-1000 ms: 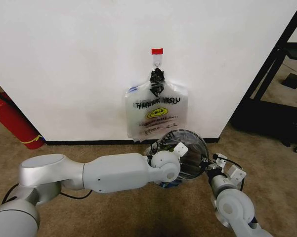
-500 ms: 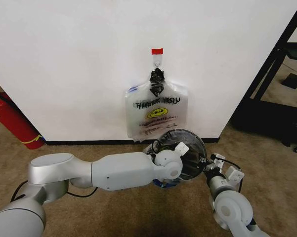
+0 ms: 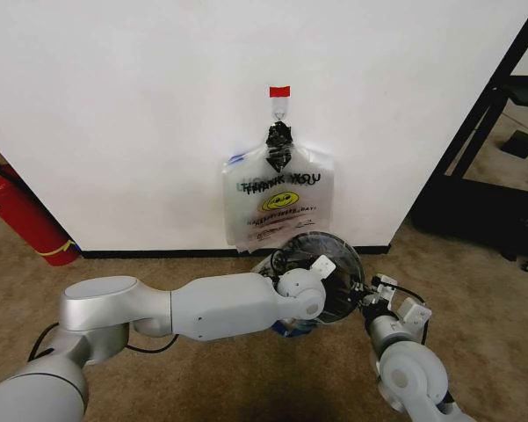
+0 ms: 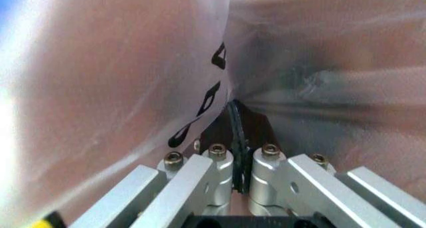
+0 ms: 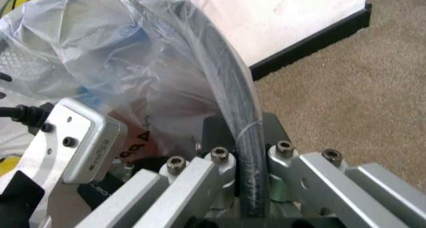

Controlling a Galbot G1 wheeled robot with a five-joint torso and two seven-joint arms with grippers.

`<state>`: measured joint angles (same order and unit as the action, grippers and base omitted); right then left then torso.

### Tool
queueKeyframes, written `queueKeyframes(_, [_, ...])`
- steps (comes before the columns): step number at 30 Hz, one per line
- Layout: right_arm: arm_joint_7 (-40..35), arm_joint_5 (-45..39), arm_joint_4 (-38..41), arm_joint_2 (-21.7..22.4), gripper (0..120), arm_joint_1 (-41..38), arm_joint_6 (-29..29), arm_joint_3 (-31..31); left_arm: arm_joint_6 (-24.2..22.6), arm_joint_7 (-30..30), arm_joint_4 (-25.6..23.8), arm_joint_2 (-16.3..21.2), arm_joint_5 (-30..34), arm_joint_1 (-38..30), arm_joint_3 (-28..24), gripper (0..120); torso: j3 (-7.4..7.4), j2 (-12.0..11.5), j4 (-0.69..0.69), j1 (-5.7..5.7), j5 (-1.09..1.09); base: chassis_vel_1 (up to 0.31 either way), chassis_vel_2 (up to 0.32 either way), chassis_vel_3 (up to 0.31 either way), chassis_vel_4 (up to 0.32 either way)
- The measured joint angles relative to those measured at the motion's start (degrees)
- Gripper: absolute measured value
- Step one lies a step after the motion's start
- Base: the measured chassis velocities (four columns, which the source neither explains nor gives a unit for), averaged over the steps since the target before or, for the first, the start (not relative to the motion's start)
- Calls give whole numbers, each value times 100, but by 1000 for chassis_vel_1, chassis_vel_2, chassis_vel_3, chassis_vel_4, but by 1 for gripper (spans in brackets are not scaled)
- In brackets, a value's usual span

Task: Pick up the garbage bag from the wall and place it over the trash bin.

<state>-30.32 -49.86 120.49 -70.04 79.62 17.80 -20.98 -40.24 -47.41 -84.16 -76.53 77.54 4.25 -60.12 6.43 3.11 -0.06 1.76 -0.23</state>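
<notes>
The black mesh trash bin (image 3: 341, 264) stands on the carpet below the wall (image 3: 141, 114), partly hidden by my left arm (image 3: 237, 303). The crinkly see-through garbage bag (image 3: 275, 261) lies bunched in and over the bin's mouth. In the left wrist view my left gripper (image 4: 235, 133) is shut on the bag's film (image 4: 119, 78), with a thin black edge between the pads. My right gripper (image 3: 365, 300) sits at the bin's right rim. In the right wrist view the right gripper (image 5: 250, 138) is clamped on the black rim (image 5: 233, 78), which the bag (image 5: 100, 53) wraps.
A flat bundle of "THANK YOU" bags (image 3: 277, 207) hangs by a black tie from a hook (image 3: 279, 112) under a red tape patch (image 3: 279, 91). A red fire extinguisher (image 3: 22, 215) leans at the left. A black frame (image 3: 483, 132) stands at the right.
My left arm has reached a little further right and forward across the bin. The right gripper has edged slightly left with the rim. Both grips have held.
</notes>
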Motion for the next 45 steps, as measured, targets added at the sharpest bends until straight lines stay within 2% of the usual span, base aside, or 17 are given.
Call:
queueKeyframes(13, [2, -1, 30, 5, 0, 17, -2, 51, -116, 7, 46, -16, -115, 101, 59, 0, 0, 0, 0, 0, 0, 0, 0, 0, 0])
queueKeyframes(19, [18, -3, 30, 11, 0, 10, -2, 54, -186, -56, 38, -30, -111, 125, 110, 25, 0, 0, 0, 0, 0, 0, 0, 0, 0])
queueKeyframes(20, [18, -3, 30, 11, 0, 10, -2, 54, -186, -56, 38, -30, -111, 125, 110, 25, 0, 0, 0, 0, 0, 0, 0, 0, 0])
queueKeyframes(26, [24, -3, 29, 17, 0, 0, -4, 73, -193, -62, 45, -87, -94, 133, 180, 50, 0, 0, 0, 0, 0, 0, 0, 0, 0])
queueKeyframes(27, [24, -3, 29, 17, 0, 0, -4, 73, -193, -62, 45, -87, -94, 133, 180, 50, 0, 0, 0, 0, 0, 0, 0, 0, 0])
queueKeyframes(29, [24, -3, 27, 23, 0, 0, -4, 69, -194, -63, 42, -90, -88, 133, 186, 58, 0, 0, 0, 0, 0, 0, 0, 0, 0])
queueKeyframes(34, [26, 0, -5, 25, 0, 5, -4, 56, -195, -114, -60, -81, -32, 134, 190, 79, 0, 0, 0, 0, 0, 0, 0, 0, 0])
queueKeyframes(35, [26, 0, -5, 25, 0, 5, -4, 56, -195, -114, -60, -81, -32, 134, 190, 79, 0, 0, 0, 0, 0, 0, 0, 0, 0])
queueKeyframes(39, [27, 2, -7, 19, 0, -6, -4, 61, -195, -154, -144, -70, 12, 134, 190, 95, 0, 0, 0, 0, 0, 0, 0, 0, 0])
queueKeyframes(45, [27, 3, -1, 11, 0, -11, -2, 72, -195, -163, -114, -109, 23, 137, 190, 100, 0, 0, 0, 0, 0, 0, 0, 0, 0])
